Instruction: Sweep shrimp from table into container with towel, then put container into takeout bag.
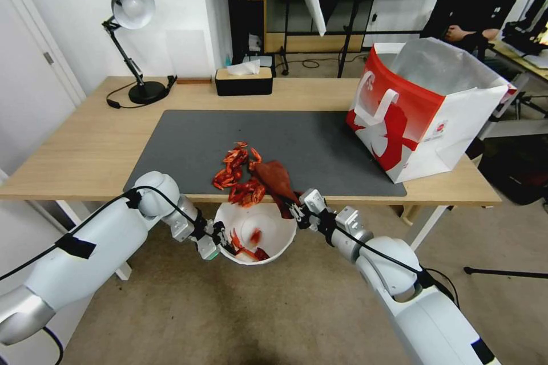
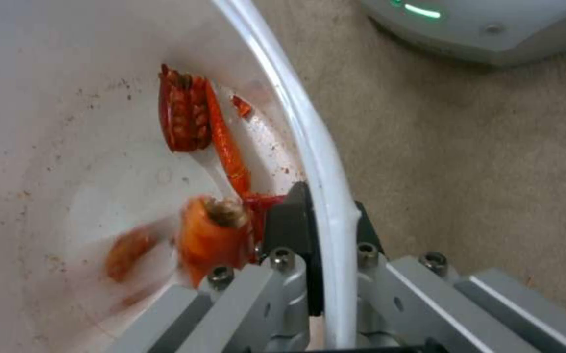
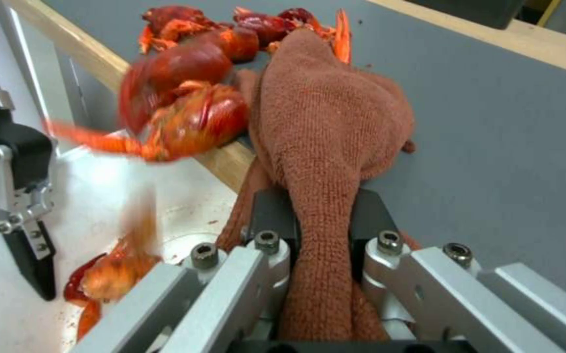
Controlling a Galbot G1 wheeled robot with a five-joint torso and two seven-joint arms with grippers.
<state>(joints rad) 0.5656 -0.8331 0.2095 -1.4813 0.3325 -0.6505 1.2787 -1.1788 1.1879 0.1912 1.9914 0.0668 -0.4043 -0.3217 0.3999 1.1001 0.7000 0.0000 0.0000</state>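
Red-orange shrimp (image 1: 237, 174) lie in a pile on the grey mat at the front edge of the table (image 1: 80, 148). My right gripper (image 1: 295, 206) is shut on the rust-red towel (image 1: 275, 178), which lies against the pile's right side (image 3: 325, 113). Shrimp (image 3: 184, 113) are at the table edge, some tipping over it. My left gripper (image 1: 220, 239) is shut on the rim of the white container (image 1: 268, 222), held just below the table's front edge. Its fingers (image 2: 289, 223) pinch the rim (image 2: 322, 162). A few shrimp (image 2: 194, 117) lie inside. The red and white takeout bag (image 1: 425, 108) stands open at the table's right.
A black tissue box (image 1: 244, 81) and a desk lamp (image 1: 132, 40) stand at the back of the table. Beige carpet (image 1: 274, 319) lies below. A person sits behind the bag, away from the table.
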